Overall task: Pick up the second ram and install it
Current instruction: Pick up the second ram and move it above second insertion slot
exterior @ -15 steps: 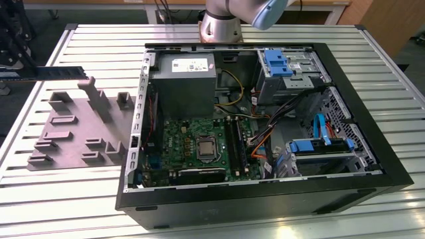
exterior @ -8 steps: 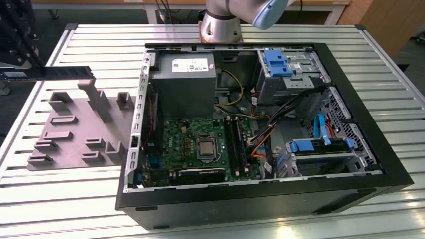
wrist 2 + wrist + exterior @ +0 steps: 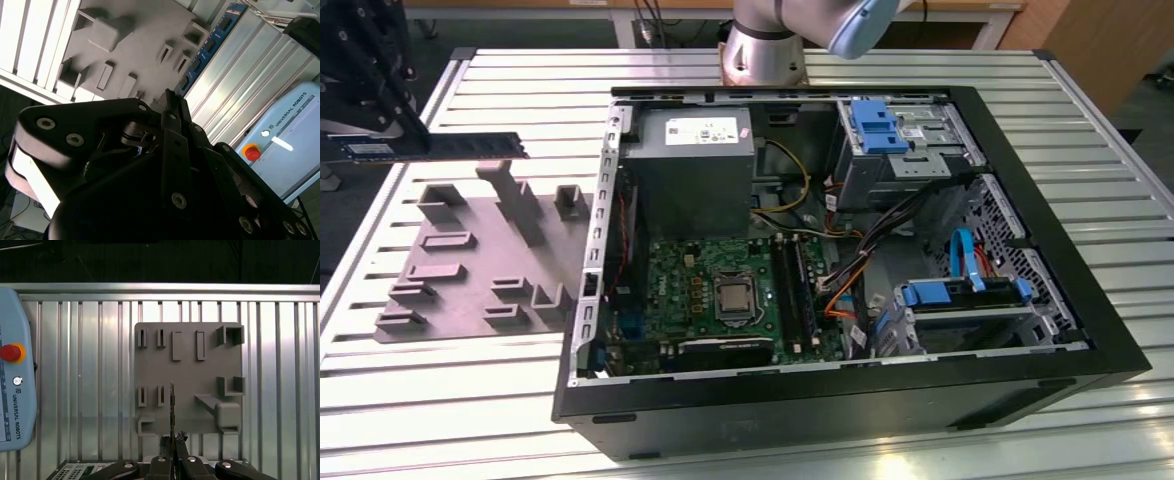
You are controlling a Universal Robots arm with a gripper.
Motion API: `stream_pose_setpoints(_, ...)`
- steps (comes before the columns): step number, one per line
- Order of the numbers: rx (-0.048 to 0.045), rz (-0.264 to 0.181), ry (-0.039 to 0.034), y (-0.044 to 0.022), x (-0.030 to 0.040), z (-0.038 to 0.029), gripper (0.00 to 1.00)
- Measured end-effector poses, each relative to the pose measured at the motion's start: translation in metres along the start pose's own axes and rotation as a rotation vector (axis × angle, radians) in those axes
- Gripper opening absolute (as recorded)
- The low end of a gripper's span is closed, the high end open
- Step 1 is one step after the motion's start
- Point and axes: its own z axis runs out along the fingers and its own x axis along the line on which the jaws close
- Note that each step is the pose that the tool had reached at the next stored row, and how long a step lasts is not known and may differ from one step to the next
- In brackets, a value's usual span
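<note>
The arm (image 3: 761,50) is standing on its silver base column at the far side of the exterior view, with a pale blue joint cap (image 3: 861,25) showing just beside it. It is reaching well out toward the exterior view's left, where the dark gripper (image 3: 380,130) is hanging. In both wrist views the black fingers (image 3: 172,135) are pressing together from either side, clamping the middle of the second ram (image 3: 172,405), which is sticking straight out from between their tips, with the jaws drawn in to a narrow slit.
</note>
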Motion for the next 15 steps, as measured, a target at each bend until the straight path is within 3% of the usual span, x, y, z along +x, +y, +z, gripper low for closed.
stream_pose_setpoints(15,0.0,0.0,-0.0001,-0.0255,-0.0005,-0.0003,0.14)
